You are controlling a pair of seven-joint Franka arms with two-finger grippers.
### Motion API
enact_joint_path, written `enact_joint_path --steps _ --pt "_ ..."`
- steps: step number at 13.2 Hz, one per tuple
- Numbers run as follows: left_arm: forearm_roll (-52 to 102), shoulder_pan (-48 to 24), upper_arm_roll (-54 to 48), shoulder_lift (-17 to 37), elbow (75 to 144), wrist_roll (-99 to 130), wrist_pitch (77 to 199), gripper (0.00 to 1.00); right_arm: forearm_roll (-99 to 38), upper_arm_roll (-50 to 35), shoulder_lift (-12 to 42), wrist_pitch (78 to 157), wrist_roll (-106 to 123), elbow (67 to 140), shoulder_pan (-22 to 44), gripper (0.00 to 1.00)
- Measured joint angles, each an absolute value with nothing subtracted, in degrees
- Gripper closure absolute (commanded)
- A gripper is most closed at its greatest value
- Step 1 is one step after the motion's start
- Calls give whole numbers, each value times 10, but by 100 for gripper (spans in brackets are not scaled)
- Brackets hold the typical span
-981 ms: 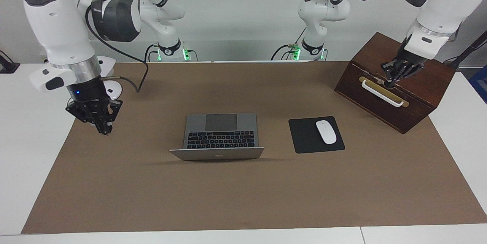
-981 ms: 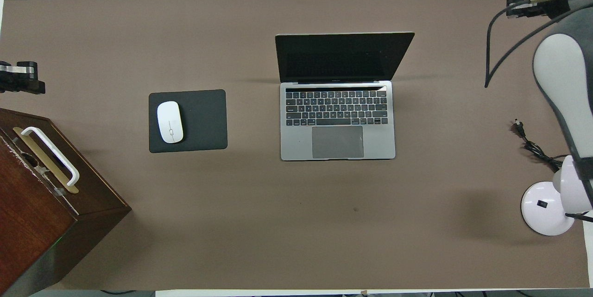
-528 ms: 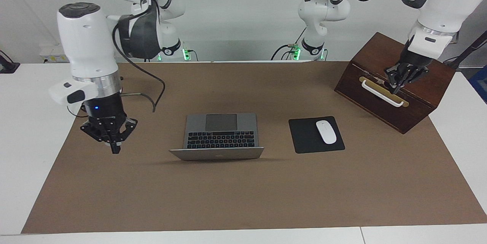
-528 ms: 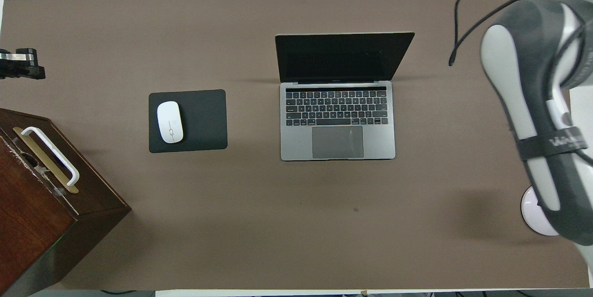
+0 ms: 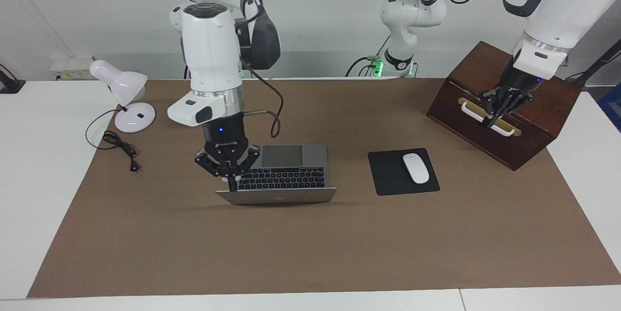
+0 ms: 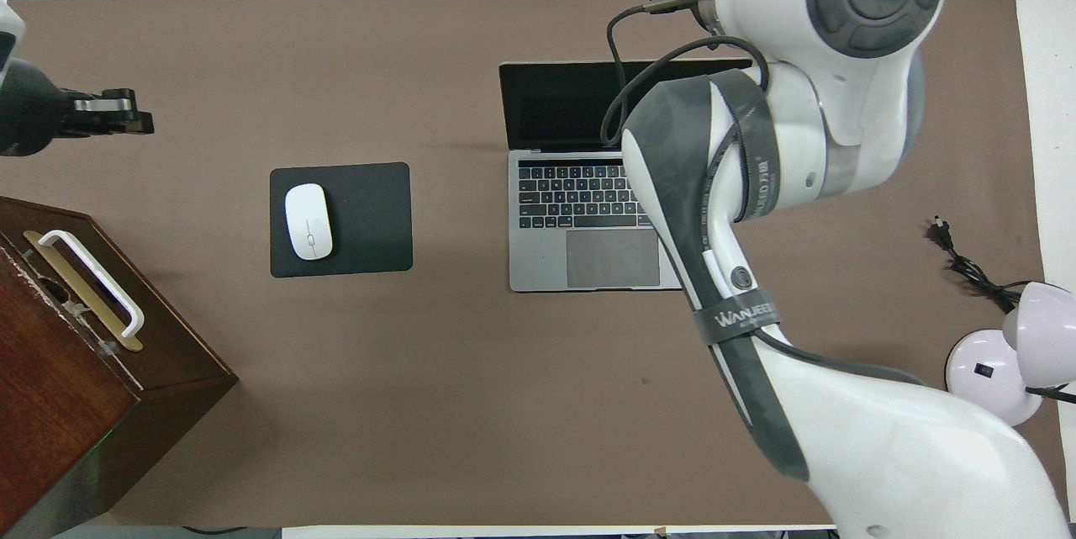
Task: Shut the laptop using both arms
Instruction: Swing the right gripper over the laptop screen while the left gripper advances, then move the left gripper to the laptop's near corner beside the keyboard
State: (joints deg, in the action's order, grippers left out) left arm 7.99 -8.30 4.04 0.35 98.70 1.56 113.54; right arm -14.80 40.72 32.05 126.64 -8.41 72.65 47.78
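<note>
Silver-grey metal marks the laptop (image 5: 281,173), which sits open in the middle of the brown mat (image 5: 310,253), its keyboard and trackpad facing the robots and its lid (image 5: 276,196) raised on the edge farthest from them. The right gripper (image 5: 229,175) hangs pointing down over the corner of the laptop toward the right arm's end of the table, its tip close to the lid's edge there; whether it touches the lid I cannot tell, nor whether its fingers are parted or together. In the overhead view the right arm (image 6: 756,211) covers that side of the keyboard and screen.

Beside the laptop, toward the left arm's end, a white mouse (image 5: 416,168) lies on a black mouse pad (image 5: 388,175). Nearer the robots at that end stands a dark wooden box (image 5: 529,122) with a white handle (image 5: 473,113); the left gripper (image 5: 495,107) is over the mat, past the box on the side away from the robots, finger state unclear. A white desk lamp (image 5: 127,102) with a black cord (image 5: 119,143) stands at the right arm's end.
</note>
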Motion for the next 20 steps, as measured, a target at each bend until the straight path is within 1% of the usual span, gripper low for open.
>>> enact_joint_path --steps 3,6,9,13,20 --pt "80 -138 38 -38 1104 15 1277 100 -203 425 351 1278 -101 726 490 100" --pt "81 -191 37 -84 1234 15 1428 100 -216 445 365 1280 -132 726 514 100" --pt "81 -236 37 -116 1319 10 1525 100 -240 450 369 1280 -138 728 520 100" --pt "81 -303 36 -111 1371 8 1628 100 -242 453 378 1280 -138 732 516 100" --pt "81 -388 37 -17 1381 6 1764 100 -258 454 380 1268 -110 737 515 100"
